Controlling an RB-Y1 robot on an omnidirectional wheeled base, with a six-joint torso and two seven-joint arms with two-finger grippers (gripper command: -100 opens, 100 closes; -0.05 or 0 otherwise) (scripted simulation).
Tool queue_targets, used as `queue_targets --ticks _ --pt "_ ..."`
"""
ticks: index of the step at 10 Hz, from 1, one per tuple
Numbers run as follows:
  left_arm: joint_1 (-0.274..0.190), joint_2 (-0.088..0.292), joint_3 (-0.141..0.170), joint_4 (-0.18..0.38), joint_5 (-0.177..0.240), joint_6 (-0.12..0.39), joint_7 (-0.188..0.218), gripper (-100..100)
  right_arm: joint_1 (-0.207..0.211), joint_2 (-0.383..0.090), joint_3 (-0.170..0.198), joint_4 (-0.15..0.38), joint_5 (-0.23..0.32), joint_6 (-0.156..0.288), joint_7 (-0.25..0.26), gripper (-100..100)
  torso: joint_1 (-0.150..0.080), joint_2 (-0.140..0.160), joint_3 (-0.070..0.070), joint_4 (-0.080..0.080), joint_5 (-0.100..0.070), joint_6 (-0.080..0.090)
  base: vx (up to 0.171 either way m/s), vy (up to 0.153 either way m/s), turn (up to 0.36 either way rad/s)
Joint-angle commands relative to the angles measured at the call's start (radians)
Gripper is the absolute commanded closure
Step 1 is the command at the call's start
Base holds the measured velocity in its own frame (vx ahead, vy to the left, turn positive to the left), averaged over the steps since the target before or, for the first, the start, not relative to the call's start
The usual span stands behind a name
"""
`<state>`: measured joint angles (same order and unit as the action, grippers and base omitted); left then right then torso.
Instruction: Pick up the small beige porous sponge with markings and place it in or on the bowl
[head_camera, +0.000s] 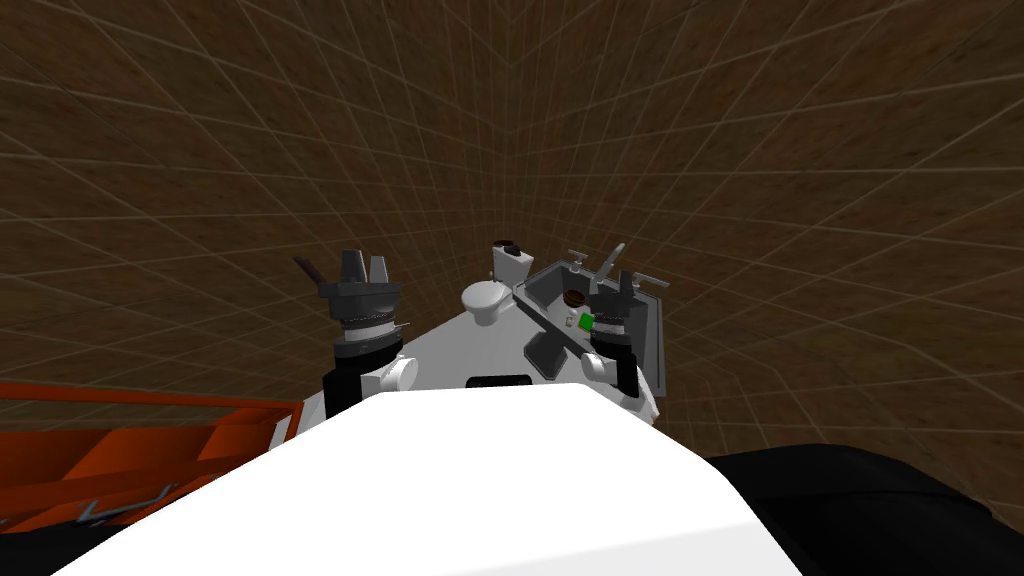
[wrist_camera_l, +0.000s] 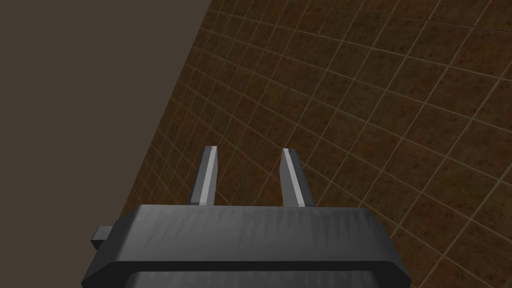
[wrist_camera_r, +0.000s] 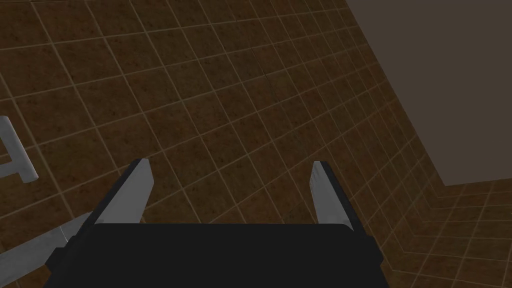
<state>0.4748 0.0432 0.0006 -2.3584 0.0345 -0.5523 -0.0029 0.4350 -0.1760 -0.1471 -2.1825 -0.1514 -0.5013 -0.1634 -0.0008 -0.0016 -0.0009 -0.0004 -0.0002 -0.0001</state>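
Observation:
In the head view a small dark round bowl-like thing (head_camera: 574, 298) sits in a grey sink (head_camera: 640, 320), with a small green item (head_camera: 586, 321) and a white bit beside it. I cannot make out a beige sponge. My right gripper (head_camera: 618, 290) hovers over the sink's near side; its fingers stand wide open and empty (wrist_camera_r: 231, 162), facing brown wall tiles. My left gripper (head_camera: 364, 262) is raised to the left of the toilet (head_camera: 487, 298). Its fingers (wrist_camera_l: 249, 150) stand narrowly apart with nothing between them.
A white toilet tank (head_camera: 513, 264) carries another dark round thing (head_camera: 505, 245). A grey faucet (head_camera: 610, 262) rises behind the sink, and its handle (wrist_camera_r: 15, 155) is beside my right gripper. An orange fixture (head_camera: 120, 450) lies low on the left. A black area (head_camera: 880, 500) lies low right.

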Motion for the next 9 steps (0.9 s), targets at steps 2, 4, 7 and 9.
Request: queue_targets --ticks 2,4,7,9 --pt "0.000 0.000 0.000 0.000 0.000 0.000 0.000 0 -0.003 -0.042 -0.036 0.022 -0.036 0.058 -0.076 -100 0.000 0.000 0.000 0.000 0.000 0.000 0.019 -0.001 0.028" --pt "0.000 0.000 0.000 0.000 0.000 0.000 0.000 0 -0.007 -0.069 -0.061 0.041 -0.061 0.094 -0.126 -100 0.001 0.000 0.000 0.000 0.000 0.000 0.014 -0.001 0.033" --pt "0.000 0.000 0.000 0.000 0.000 0.000 0.000 0 -0.011 -0.096 -0.089 0.060 -0.087 0.131 -0.191 -100 0.000 0.000 0.000 0.000 0.000 0.000 0.019 -0.005 0.036" --pt "0.000 0.000 0.000 0.000 0.000 0.000 0.000 0 -0.016 -0.123 -0.117 0.081 -0.115 0.170 -0.247 -100 0.000 0.000 0.000 0.000 0.000 0.000 0.021 -0.003 0.040"
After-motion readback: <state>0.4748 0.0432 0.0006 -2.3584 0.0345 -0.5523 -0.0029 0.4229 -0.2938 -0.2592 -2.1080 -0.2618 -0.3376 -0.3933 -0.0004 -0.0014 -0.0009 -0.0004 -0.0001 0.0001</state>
